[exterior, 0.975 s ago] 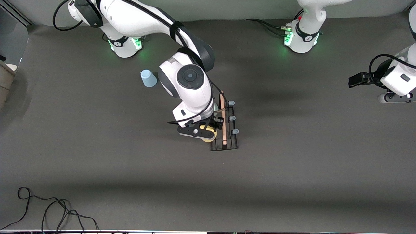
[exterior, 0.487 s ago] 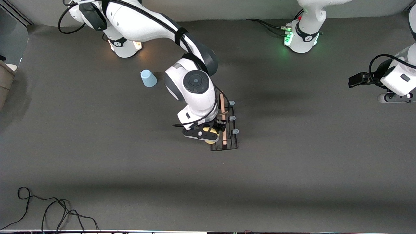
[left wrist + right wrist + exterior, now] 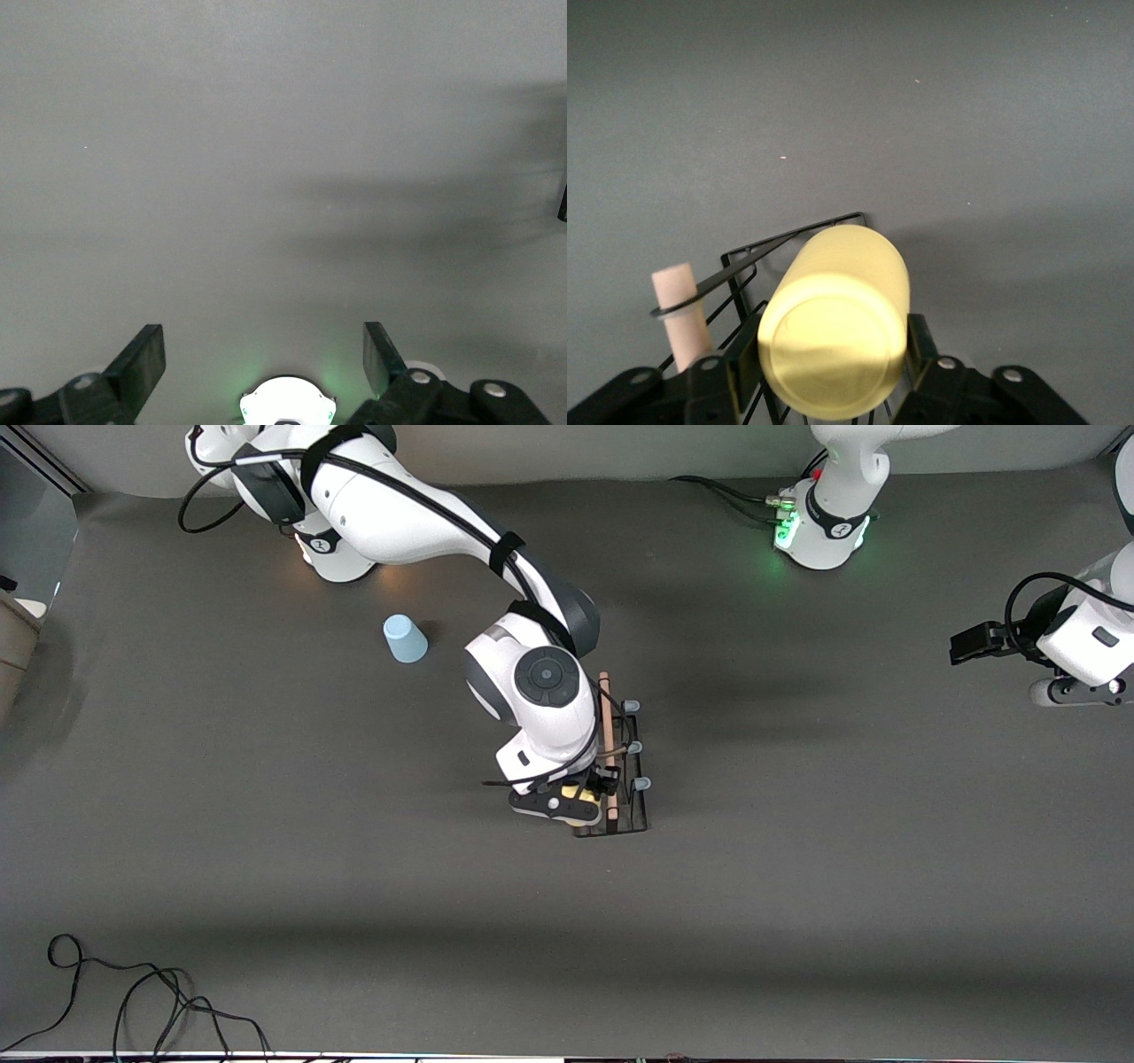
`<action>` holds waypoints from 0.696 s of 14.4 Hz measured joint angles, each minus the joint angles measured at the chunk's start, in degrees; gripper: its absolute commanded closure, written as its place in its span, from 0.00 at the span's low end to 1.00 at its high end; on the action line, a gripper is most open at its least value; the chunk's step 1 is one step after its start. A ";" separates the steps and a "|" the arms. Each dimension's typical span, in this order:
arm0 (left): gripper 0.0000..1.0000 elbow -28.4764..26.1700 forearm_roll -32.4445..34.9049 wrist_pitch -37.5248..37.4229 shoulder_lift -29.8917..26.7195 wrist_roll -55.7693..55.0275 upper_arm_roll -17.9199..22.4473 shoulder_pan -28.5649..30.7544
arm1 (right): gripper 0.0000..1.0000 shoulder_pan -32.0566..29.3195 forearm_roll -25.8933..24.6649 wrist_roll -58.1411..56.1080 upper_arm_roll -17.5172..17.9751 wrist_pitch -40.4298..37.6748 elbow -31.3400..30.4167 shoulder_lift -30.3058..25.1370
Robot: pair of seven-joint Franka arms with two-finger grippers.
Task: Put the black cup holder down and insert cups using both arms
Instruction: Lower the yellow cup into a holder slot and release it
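Even, diffuse overhead light is falling on the matte table, casting soft, broad shadows beneath the right arm. A green glow is spilling from the left arm's base. The yellow cup is appearing slightly overexposed and soft at close range.

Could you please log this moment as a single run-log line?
right gripper: around yellow cup at black cup holder | left gripper: open, waiting over bare table | light blue cup: on table
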 measured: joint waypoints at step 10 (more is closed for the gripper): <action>0.01 0.01 0.00 0.00 0.00 0.00 0.00 0.00 | 0.00 -0.48 -0.20 -1.60 -0.30 -18.77 4.15 -13.49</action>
